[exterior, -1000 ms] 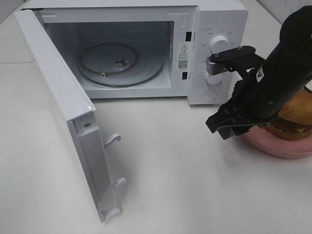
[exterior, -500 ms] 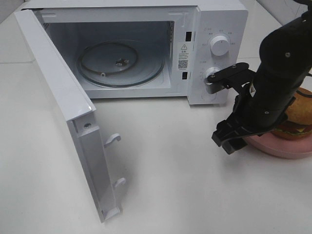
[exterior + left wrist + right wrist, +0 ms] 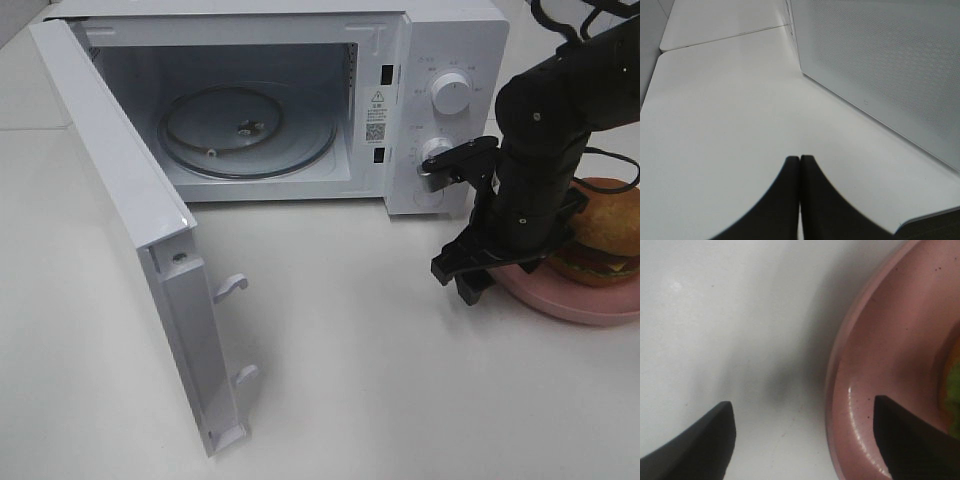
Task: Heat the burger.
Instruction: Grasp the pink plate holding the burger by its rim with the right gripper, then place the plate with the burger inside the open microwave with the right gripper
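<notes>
The burger, with its golden bun and green lettuce, sits on a pink plate at the table's right edge. My right gripper hangs low at the plate's left rim, pointing down. In the right wrist view the right gripper is open and straddles the plate's rim: one finger is over the table, the other over the plate's inner floor. A sliver of the burger shows at that view's edge. My left gripper is shut and empty over bare table.
The white microwave stands at the back with its door swung wide to the left and a glass turntable inside. A white perforated panel rises beside the left gripper. Bare table lies between the door and the plate.
The right gripper's jaws have opened wide. The right arm has swung more upright and closer to the plate's rim. The burger and plate have not moved.
</notes>
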